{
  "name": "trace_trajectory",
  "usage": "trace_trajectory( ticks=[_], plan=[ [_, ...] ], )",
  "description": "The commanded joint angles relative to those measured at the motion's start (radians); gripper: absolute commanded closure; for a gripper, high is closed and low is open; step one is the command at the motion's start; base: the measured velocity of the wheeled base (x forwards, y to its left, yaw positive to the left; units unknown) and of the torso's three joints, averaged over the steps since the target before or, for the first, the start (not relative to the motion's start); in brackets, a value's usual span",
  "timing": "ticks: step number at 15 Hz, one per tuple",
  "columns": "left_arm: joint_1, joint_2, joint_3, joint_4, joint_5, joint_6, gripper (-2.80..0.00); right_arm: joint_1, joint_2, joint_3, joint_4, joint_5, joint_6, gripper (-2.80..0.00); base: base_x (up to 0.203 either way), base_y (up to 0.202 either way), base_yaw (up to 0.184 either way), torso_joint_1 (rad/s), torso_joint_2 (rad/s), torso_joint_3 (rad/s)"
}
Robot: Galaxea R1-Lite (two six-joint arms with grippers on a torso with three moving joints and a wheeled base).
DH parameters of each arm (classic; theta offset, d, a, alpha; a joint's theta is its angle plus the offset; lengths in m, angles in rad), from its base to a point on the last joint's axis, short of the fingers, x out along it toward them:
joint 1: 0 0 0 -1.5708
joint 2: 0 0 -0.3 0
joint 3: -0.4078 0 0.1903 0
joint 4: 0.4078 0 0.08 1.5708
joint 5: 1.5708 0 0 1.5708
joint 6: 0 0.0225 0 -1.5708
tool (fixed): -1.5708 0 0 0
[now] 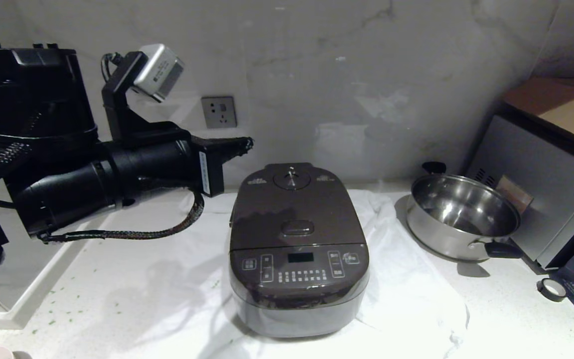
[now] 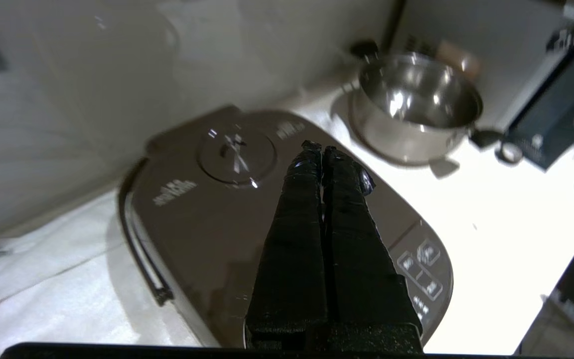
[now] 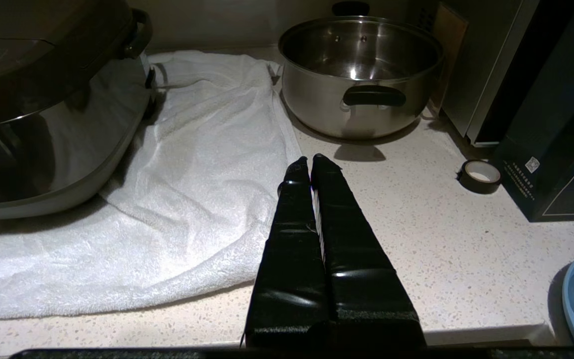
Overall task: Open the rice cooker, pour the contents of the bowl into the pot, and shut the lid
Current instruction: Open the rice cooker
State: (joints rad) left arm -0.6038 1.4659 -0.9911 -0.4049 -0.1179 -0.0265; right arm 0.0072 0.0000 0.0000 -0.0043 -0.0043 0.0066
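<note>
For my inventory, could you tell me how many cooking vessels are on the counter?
2: the rice cooker on the white towel, and a steel pan to its right. Others may lie out of view.

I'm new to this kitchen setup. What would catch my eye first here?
The dark brown rice cooker, lid shut, sits centre on a white towel. The left gripper, shut, hangs above the cooker's back left corner. A shiny steel pan stands to the cooker's right.

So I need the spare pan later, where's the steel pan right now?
In the head view, the steel pan sits on the counter to the right of the rice cooker, just off the white towel, against the grey appliance.
</note>
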Motion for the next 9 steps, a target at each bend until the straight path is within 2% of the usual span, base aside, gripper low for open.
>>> trace_trajectory(
  ticks=[1, 6, 9],
  plan=[
    [-0.023, 0.046, 0.007, -0.003, 0.000, 0.011, 0.00, 0.000, 0.000, 0.002, 0.000, 0.000, 0.000, 0.00, 0.000, 0.000, 0.000, 0.000, 0.00, 0.000],
    [-0.129, 0.112, 0.040, -0.003, 0.005, 0.029, 0.00, 0.000, 0.000, 0.002, 0.000, 0.000, 0.000, 0.00, 0.000, 0.000, 0.000, 0.000, 0.00, 0.000],
    [-0.188, 0.201, 0.034, -0.003, 0.054, 0.033, 0.00, 0.000, 0.000, 0.002, 0.000, 0.000, 0.000, 0.00, 0.000, 0.000, 0.000, 0.000, 0.00, 0.000]
  ],
)
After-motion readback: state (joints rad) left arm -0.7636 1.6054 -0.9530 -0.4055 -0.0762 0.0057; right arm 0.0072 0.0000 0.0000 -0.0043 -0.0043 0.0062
